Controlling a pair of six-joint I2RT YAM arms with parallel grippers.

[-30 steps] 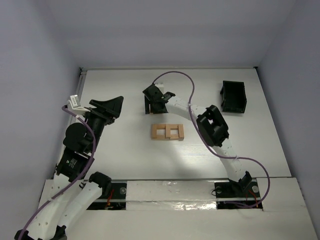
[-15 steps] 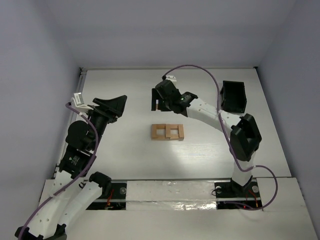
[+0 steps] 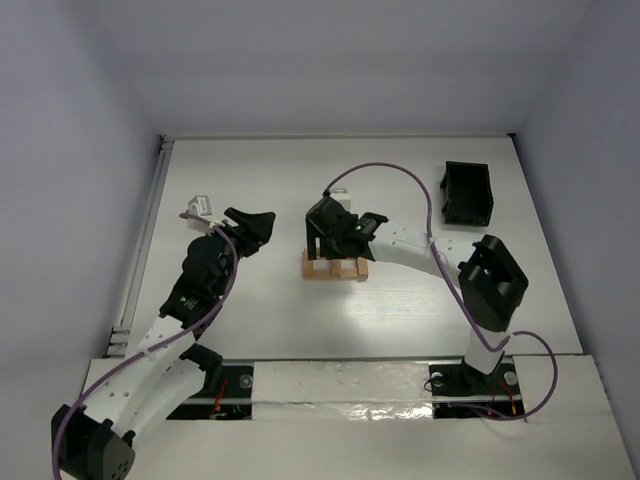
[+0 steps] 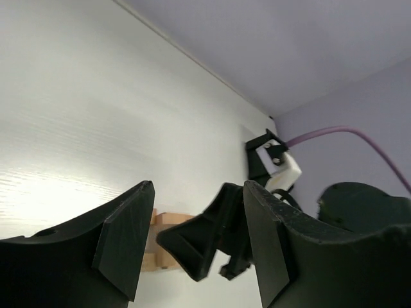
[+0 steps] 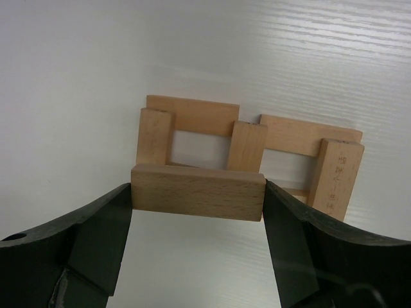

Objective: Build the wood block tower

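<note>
Light-tan, faintly grained wood block tower on a white counter; black box; purple cables; white, black-jointed arms.

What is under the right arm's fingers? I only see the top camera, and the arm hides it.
Observer: The right wrist camera shows the right fingers gripping one wood block by its two ends.
Operator: Where is it next to the tower?
Observer: It's held level along one edge of the wood block tower, parallel to that edge. I can't tell whether it touches.
Operator: Does the left arm have one too?
Observer: No. The left wrist camera shows the left fingers spread open with nothing between them.
</note>
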